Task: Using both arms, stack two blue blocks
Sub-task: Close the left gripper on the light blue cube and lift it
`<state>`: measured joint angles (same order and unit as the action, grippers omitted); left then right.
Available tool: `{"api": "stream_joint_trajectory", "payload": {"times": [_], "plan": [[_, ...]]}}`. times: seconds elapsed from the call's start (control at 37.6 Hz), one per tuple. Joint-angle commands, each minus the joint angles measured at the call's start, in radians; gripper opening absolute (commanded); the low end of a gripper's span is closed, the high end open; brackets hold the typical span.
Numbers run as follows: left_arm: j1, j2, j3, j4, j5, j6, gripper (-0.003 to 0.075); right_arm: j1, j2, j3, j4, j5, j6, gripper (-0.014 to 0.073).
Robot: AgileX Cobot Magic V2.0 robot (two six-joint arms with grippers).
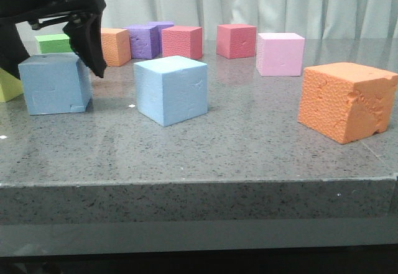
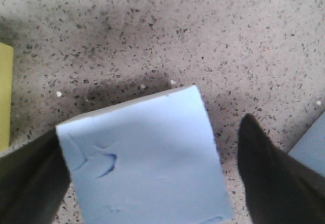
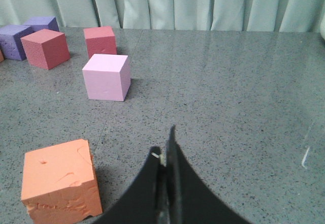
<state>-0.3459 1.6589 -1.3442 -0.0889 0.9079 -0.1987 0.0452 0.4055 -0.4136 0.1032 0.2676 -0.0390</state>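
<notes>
While both blue blocks sit flat on the gray table, the left block shows a stepped seam and a chipped lower corner, and the right block, just beside it, stands turned corner-forward. The left gripper is spread wide, straddling the left block without clamping it. The right gripper is closed and holds nothing.
</notes>
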Motion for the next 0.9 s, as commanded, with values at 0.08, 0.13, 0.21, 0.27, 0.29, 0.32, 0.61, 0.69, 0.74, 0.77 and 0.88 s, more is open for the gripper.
{"api": "stream_joint_trajectory", "payload": {"times": [0.08, 0.13, 0.21, 0.27, 0.29, 0.32, 0.61, 0.69, 0.74, 0.77, 0.88], "plan": [[0.003, -0.042, -0.032, -0.004, -0.032, -0.008, 0.0372, -0.002, 0.003, -0.027, -0.007, -0.086, -0.006, -0.0068], [0.003, -0.042, -0.034, -0.004, -0.021, -0.008, 0.0311, -0.002, 0.003, -0.027, -0.007, -0.086, -0.006, -0.0068], [0.003, -0.044, -0.056, -0.004, 0.011, -0.008, 0.0244, -0.002, 0.003, -0.027, -0.007, -0.086, -0.006, -0.0068], [0.003, -0.044, -0.085, -0.004, 0.037, -0.006, 0.0221, -0.002, 0.003, -0.027, -0.007, -0.085, -0.006, -0.0068], [0.003, -0.044, -0.099, -0.004, 0.056, -0.003, 0.0216, -0.002, 0.003, -0.027, -0.007, -0.085, -0.006, -0.0068], [0.003, -0.044, -0.120, -0.004, 0.069, 0.003, 0.0214, -0.002, 0.003, -0.027, -0.007, -0.085, -0.006, -0.0068], [-0.036, -0.044, -0.328, -0.004, 0.244, 0.061, 0.0209, -0.002, 0.003, -0.027, -0.007, -0.083, -0.006, -0.0068], [-0.062, -0.044, -0.369, -0.004, 0.274, 0.075, 0.0209, -0.002, 0.003, -0.027, -0.007, -0.080, -0.006, -0.0068], [-0.083, -0.044, -0.390, -0.004, 0.286, 0.076, 0.0209, -0.002, 0.003, -0.027, -0.007, -0.077, -0.006, -0.0068], [-0.095, -0.044, -0.399, -0.004, 0.288, 0.076, 0.0209, -0.002, 0.003, -0.027, -0.007, -0.077, -0.006, -0.0068], [-0.139, -0.044, -0.412, -0.004, 0.272, 0.076, 0.0209, -0.002, 0.003, -0.027, -0.007, -0.077, -0.006, -0.0068]]}}
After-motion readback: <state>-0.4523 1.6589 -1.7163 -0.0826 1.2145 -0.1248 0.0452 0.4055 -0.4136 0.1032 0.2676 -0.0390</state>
